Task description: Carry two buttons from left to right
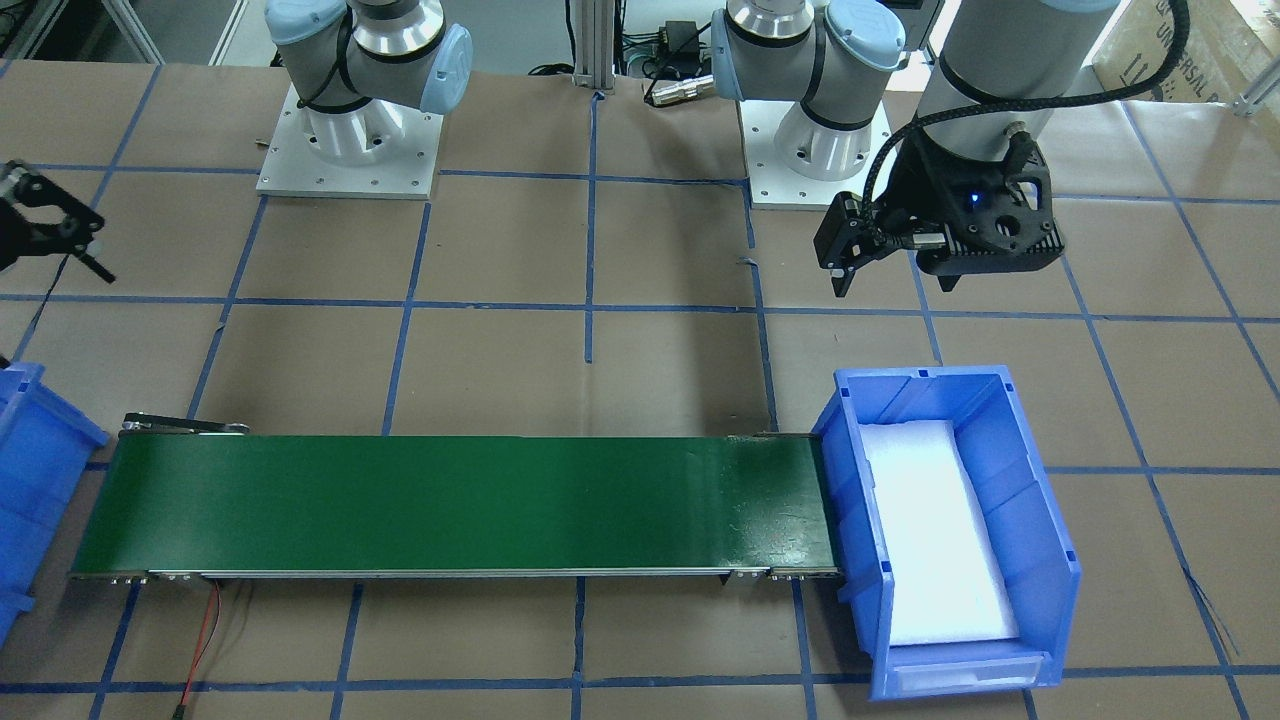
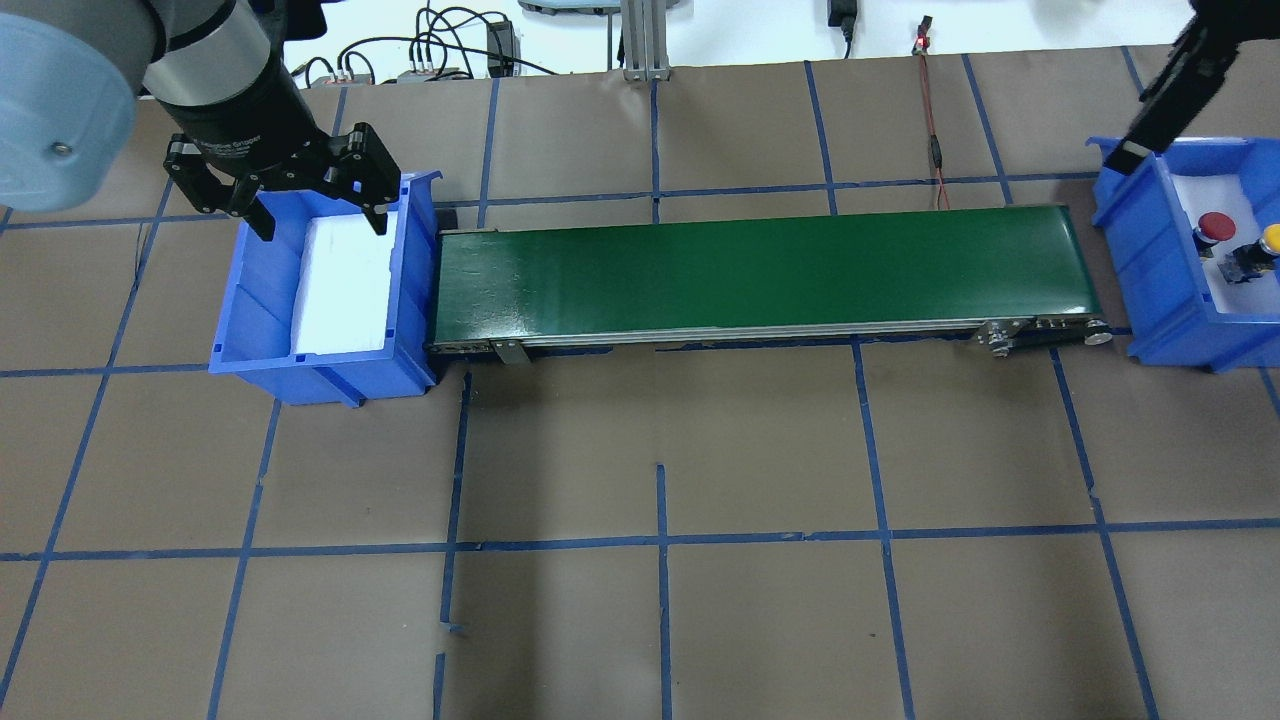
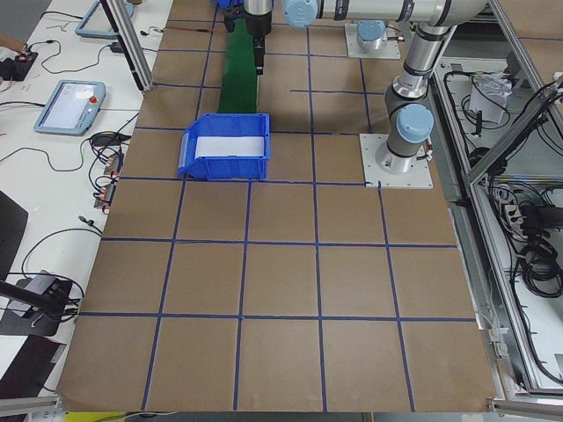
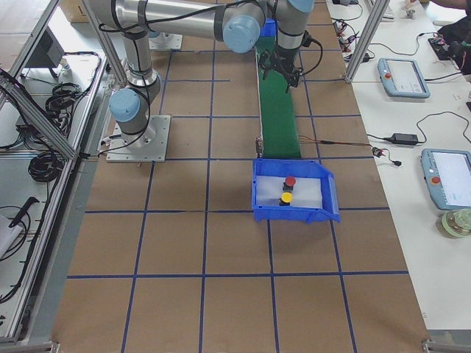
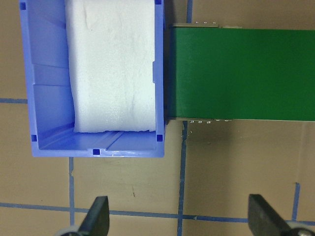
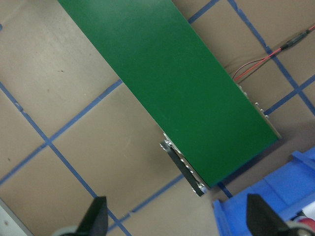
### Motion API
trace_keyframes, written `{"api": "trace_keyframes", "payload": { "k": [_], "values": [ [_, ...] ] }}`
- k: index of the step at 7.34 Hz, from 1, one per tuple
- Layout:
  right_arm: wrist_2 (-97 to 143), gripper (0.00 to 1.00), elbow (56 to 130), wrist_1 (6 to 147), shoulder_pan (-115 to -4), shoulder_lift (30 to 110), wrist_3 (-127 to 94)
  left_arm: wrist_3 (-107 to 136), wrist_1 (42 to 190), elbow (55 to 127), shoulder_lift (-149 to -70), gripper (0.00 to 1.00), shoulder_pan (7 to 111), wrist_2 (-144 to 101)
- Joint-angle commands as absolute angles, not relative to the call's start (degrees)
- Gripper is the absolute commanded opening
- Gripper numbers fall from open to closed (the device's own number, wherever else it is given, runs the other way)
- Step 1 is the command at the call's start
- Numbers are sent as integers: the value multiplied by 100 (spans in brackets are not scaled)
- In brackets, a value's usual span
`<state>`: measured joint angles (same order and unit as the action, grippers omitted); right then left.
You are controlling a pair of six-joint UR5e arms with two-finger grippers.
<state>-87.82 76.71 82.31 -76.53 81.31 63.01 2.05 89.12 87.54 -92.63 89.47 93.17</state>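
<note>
The red button and the yellow button stand on white foam in the right blue bin. Both also show in the exterior right view, red and yellow. My left gripper is open and empty, high over the left blue bin, which holds only white foam. Its fingertips stand wide apart. My right gripper is open and empty, high above the belt's right end, beside the right bin.
A green conveyor belt runs between the two bins. A red-black cable lies behind the belt's right end. The table is brown paper with a blue tape grid. The arm bases stand at the robot's side.
</note>
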Motion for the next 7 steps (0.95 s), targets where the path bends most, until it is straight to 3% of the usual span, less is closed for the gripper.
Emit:
{"api": "trace_keyframes", "payload": {
  "k": [1, 4, 7],
  "values": [
    [-8850, 100, 7944, 8305, -8872, 8437, 4010, 202, 8912, 8754, -9272, 100, 8947, 9316],
    [-8833, 100, 8094, 8446, -9536, 8446, 1502, 202, 8912, 8754, -9272, 100, 8947, 9316],
    [-8841, 100, 8104, 9060, -9423, 8464, 770, 202, 8912, 8754, -9264, 100, 8947, 9316]
  ]
}}
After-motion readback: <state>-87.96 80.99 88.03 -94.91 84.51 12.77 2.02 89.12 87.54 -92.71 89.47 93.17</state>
